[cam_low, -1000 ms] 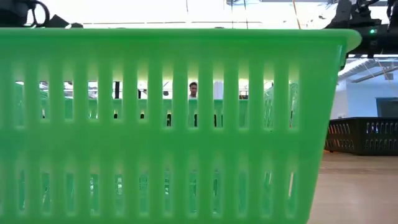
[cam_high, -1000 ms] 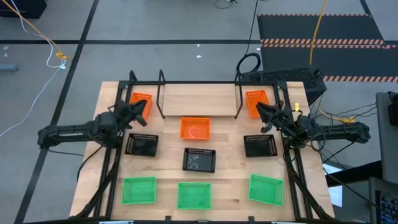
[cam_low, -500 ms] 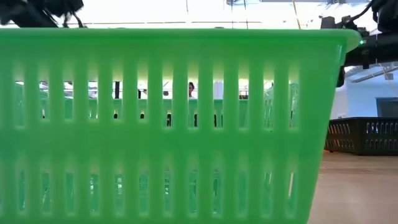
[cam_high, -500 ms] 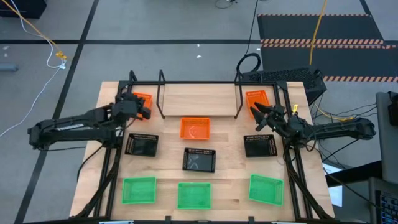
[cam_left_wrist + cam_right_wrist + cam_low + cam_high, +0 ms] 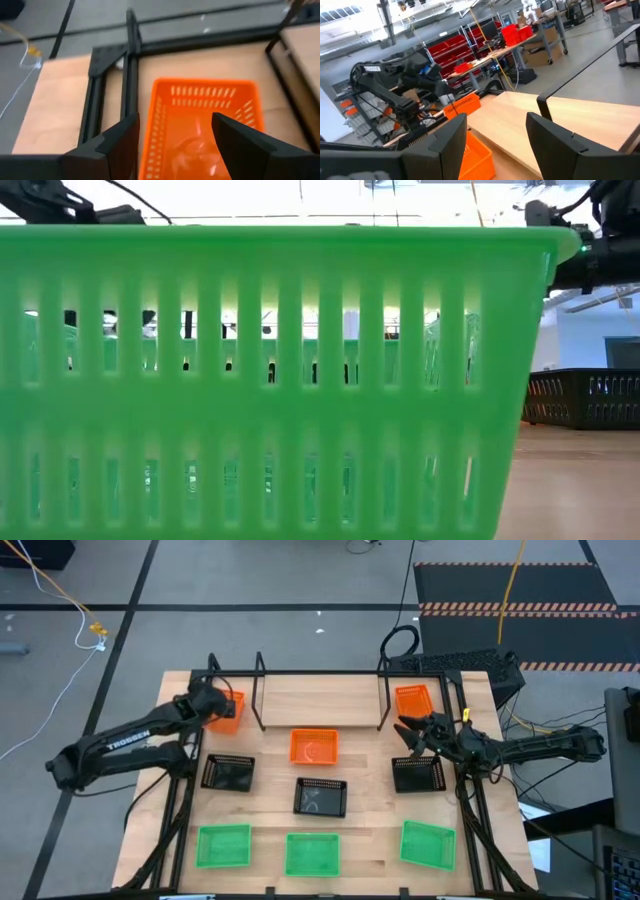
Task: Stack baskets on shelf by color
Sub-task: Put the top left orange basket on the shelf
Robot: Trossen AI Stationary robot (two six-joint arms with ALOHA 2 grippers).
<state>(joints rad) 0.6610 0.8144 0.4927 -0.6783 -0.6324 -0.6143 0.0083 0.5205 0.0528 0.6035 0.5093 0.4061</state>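
At the back of the wooden surface point(image 5: 350, 840) stands the shelf point(image 5: 320, 700), a low black rod rack with nothing on it. An orange basket point(image 5: 228, 710) sits outside its left end, a second orange basket point(image 5: 412, 700) outside its right end, and a third orange basket point(image 5: 314, 747) lies just in front of the shelf's middle. The left gripper point(image 5: 200, 700) hangs over the left orange basket, its fingers point(image 5: 122, 145) spread wide with the basket showing between them, touching nothing. The right gripper point(image 5: 412, 730) hovers just in front of the right orange basket, its fingers point(image 5: 555, 145) also spread and empty. Three black baskets lie in the middle row: one at left point(image 5: 228, 773), one at centre point(image 5: 321, 797), one at right point(image 5: 417, 774). Along the front edge are three green baskets: left point(image 5: 223, 846), centre point(image 5: 312, 854) and right point(image 5: 428, 844). The low view is almost filled by the slatted wall of a green basket point(image 5: 280, 380), with a black basket point(image 5: 585, 398) beside it.
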